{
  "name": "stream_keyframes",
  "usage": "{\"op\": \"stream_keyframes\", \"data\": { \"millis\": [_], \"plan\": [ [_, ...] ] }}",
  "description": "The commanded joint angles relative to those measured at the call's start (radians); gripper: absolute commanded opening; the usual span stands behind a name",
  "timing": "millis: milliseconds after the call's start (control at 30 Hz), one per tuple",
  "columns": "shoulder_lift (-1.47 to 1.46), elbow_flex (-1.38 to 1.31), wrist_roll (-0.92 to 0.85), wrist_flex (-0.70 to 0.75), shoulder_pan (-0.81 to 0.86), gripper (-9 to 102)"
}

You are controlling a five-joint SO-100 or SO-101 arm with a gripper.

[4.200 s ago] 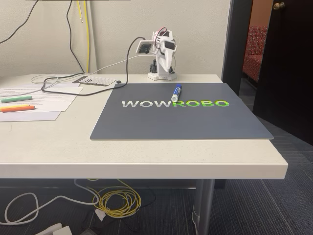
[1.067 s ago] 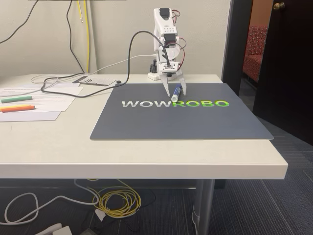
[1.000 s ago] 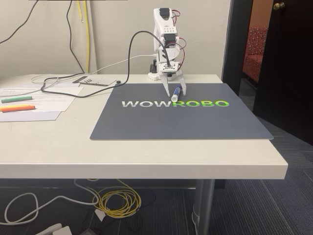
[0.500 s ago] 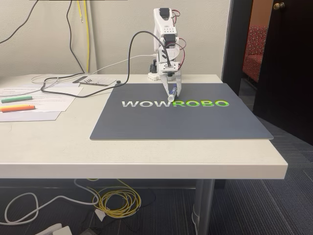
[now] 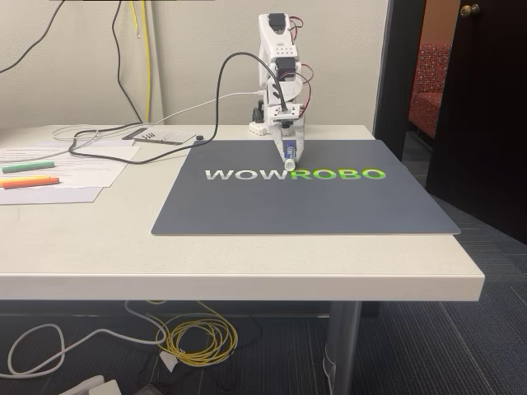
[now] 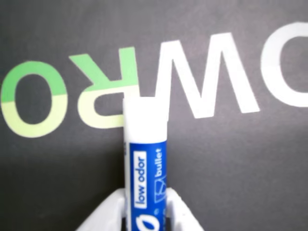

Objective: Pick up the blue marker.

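Observation:
The blue marker (image 5: 288, 158) has a white barrel with a blue label and sits at the back of the dark grey WOWROBO mat (image 5: 305, 202). My gripper (image 5: 290, 151) points down from the white arm and is shut on it. In the wrist view the blue marker (image 6: 145, 154) runs up from the bottom edge between my two white fingers (image 6: 108, 214), its white end over the mat's lettering (image 6: 211, 77). The gripper (image 6: 144, 211) clamps the barrel at its blue label. Whether the marker's low end touches the mat I cannot tell.
A green highlighter (image 5: 27, 166) and an orange highlighter (image 5: 29, 182) lie on papers (image 5: 74, 169) at the table's left. A black cable (image 5: 165, 148) loops behind the mat. The table edge (image 5: 461, 247) drops off at the right, near a dark doorway.
The fingers, open and straddling the marker a second ago, have closed on it. The marker swung from slanting right into line beneath the gripper.

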Motion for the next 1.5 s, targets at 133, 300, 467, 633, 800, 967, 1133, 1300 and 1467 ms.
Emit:
{"op": "stream_keyframes", "data": {
  "millis": [133,300,467,633,800,967,1133,1300,1467],
  "plan": [
    [0.107,-0.002,0.078,0.005,-0.008,3],
    [0.178,-0.011,0.158,0.021,-0.014,3],
    [0.259,-0.014,0.262,0.015,-0.017,3],
    [0.351,-0.078,0.425,0.057,-0.021,3],
    [0.396,-0.212,0.629,0.138,0.000,3],
    [0.430,-0.275,0.879,0.132,0.038,3],
    [0.492,-0.270,1.108,0.124,0.106,3],
    [0.528,-0.265,1.253,0.144,0.181,3],
    [0.543,-0.236,1.310,0.155,0.222,3]
  ]
}}
